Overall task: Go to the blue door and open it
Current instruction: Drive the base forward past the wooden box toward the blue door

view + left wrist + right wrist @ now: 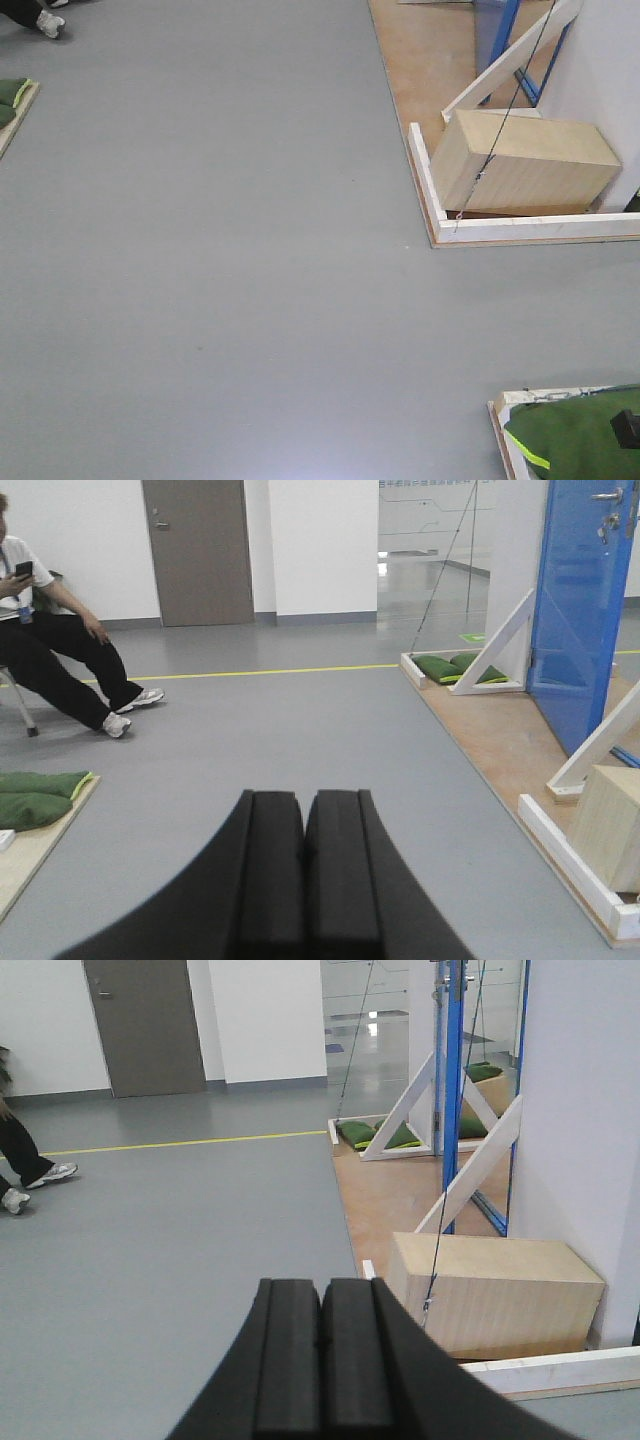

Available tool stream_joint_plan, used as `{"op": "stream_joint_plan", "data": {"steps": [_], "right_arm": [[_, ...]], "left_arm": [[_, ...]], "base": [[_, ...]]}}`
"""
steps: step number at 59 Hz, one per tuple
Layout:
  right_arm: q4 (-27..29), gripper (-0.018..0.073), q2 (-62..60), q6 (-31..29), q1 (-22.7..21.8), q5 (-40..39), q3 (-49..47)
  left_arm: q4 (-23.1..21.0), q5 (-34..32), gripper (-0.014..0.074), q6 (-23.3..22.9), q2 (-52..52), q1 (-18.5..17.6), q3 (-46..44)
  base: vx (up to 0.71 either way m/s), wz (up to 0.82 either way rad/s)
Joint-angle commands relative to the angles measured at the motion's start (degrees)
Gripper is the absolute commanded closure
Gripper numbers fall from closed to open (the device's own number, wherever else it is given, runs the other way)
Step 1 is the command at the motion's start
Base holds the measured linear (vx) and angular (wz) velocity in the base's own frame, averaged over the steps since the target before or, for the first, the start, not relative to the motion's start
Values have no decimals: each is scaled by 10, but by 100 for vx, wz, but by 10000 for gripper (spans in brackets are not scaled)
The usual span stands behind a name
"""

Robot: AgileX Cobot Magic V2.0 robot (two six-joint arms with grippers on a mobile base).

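Left gripper [303, 805]: my two black fingers [270, 860] are pressed flat together with nothing between them. Right gripper [322, 1295]: same, pads closed on each other and holding nothing. Both hang over the grey floor [200, 250], off the platform. The blue door [580, 600] stands upright on the wood-coloured platform [490, 740], toward the platform's far right side in the left wrist view. It is well apart from both grippers. Its silver lever handle [607, 495] is near the top right edge of that view, with a small lock piece [607, 522] just below it. A white diagonal brace [495, 640] leans just left of the door, and green sandbags [450, 668] lie at the brace's foot, at the platform's far corner. A pale wooden box [525, 160] sits in the near corner of the platform, inside the white edging [540, 228]. A thin dark cable [505, 110] crosses in front of the box. In the front view only blue strips show at the top right; I cannot tell the door's face from there. A seated person [40, 630] is at the left, on the near side of the yellow floor line [260, 670].
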Motion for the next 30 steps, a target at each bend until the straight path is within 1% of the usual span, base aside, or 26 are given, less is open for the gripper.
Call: {"op": "stream_joint_plan", "data": {"steps": [1,30], "right_arm": [[-1,561,-10,-1,1,-48,0],[-1,561,-10,-1,3,-48,0]], "left_arm": [[-1,-47,524,-4,-9,0,-16],[-1,-47,524,-4,-9,0,-16]], "base": [[36,-10],[41,-3]]}}
